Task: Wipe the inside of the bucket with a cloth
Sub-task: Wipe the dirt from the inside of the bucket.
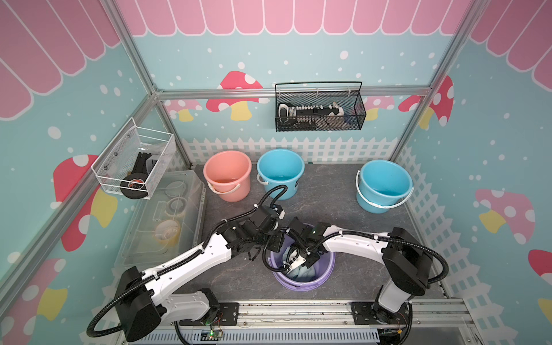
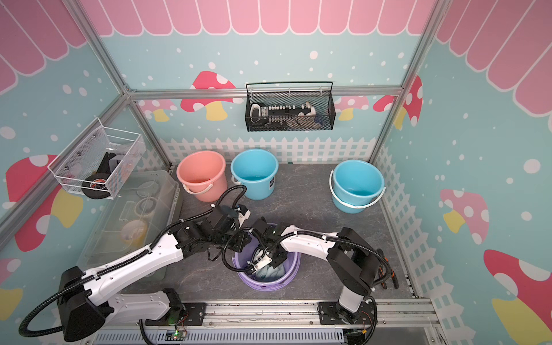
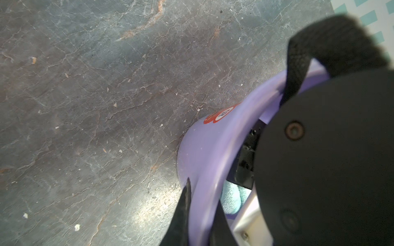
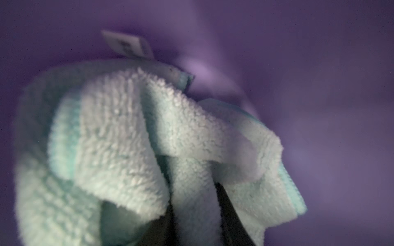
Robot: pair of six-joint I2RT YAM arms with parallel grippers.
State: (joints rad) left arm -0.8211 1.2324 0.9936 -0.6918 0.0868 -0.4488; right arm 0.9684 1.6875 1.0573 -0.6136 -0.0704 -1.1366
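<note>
The purple bucket (image 1: 298, 289) (image 2: 265, 287) stands upright at the front middle of the table. My left gripper (image 3: 203, 197) is shut on the bucket's rim (image 3: 215, 161), one black finger outside the wall and one inside. My right gripper (image 4: 195, 205) reaches down into the bucket and is closing on a fold of the pale aqua-green cloth (image 4: 119, 136). The cloth (image 1: 302, 272) (image 2: 269, 272) lies bunched against the bucket's inner wall (image 4: 319, 85). In both top views the right arm hides the right fingertips and part of the cloth.
At the back of the table stand a pink bucket (image 1: 227, 174) and two blue buckets (image 1: 280, 173) (image 1: 384, 185). A clear plastic box (image 1: 167, 215) sits at the left. Wire baskets (image 1: 319, 107) (image 1: 134, 161) hang on the walls.
</note>
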